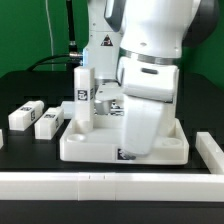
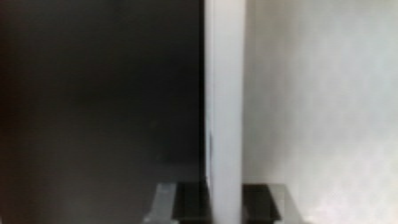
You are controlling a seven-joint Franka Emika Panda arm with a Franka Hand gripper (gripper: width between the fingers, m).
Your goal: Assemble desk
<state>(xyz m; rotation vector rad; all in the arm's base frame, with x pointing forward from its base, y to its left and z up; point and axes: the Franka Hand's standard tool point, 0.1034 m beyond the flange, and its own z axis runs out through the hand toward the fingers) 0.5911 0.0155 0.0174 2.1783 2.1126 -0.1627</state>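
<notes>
The desk slab (image 1: 100,148) lies flat, white with a raised rim, under my arm. One white leg (image 1: 82,95) stands upright at its corner on the exterior view's left. Two more legs (image 1: 25,114) (image 1: 48,122) lie loose on the black table left of the slab. My gripper (image 1: 104,102) reaches down just right of that upright leg and is largely hidden by the arm. In the wrist view a thin white rim (image 2: 226,90) of the slab runs between my gripper's (image 2: 226,196) dark fingers (image 2: 187,205), which are shut on it. Dark table lies on one side, white slab on the other.
A long white rail (image 1: 100,186) runs along the front of the table and another piece (image 1: 211,150) stands at the exterior view's right. Cables hang behind the arm at the back.
</notes>
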